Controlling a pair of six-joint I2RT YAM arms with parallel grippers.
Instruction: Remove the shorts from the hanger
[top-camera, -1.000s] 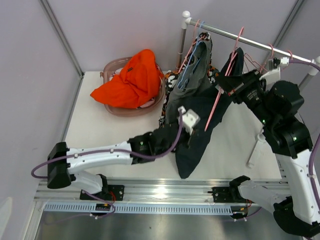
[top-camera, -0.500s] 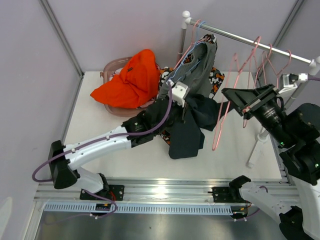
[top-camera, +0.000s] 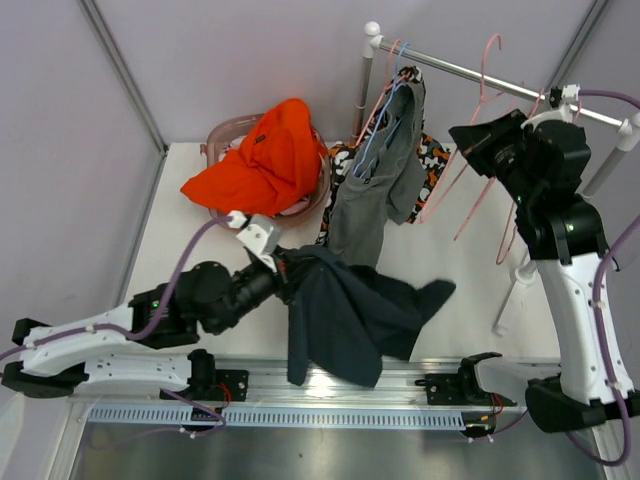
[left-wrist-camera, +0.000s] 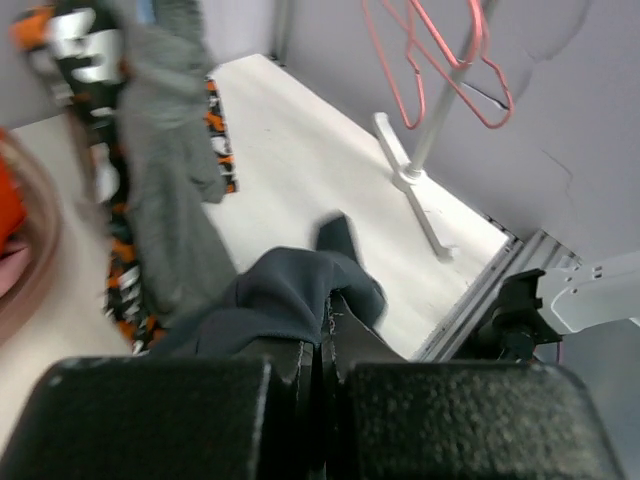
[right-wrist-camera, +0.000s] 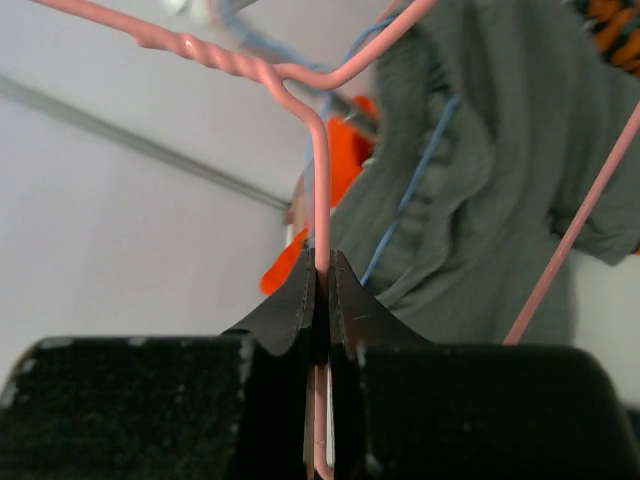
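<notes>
Status as I read it from the remote station.

Left tool (left-wrist-camera: 322, 345): fingers pressed together, pinching a fold of the charcoal shorts (top-camera: 345, 315). This garment is clear of any hanger. It trails from the tool to the right, spreading over the near part of the desk (top-camera: 220, 250) and past its front edge. I cannot tell whether the cloth rests on the desk or hangs just above it.

Right tool (right-wrist-camera: 322, 285): closed tight on the wire of a pink wire hanger (right-wrist-camera: 318, 180), just below its twisted neck. The tool is raised near the rail (top-camera: 450, 70), and the hanger it holds carries no garment that I can see.

Grey shorts (top-camera: 375, 190): hung on a blue hanger (top-camera: 385, 125) at the left end of the rail, reaching down toward the desk. The blotch-patterned shorts (top-camera: 432, 160) hang directly behind them, showing at both sides.

Orange shorts (top-camera: 265, 160): heaped in the basket (top-camera: 225, 130) at the far left of the desk, spilling over its rim. A little pink cloth shows under them; I cannot make out more.
</notes>
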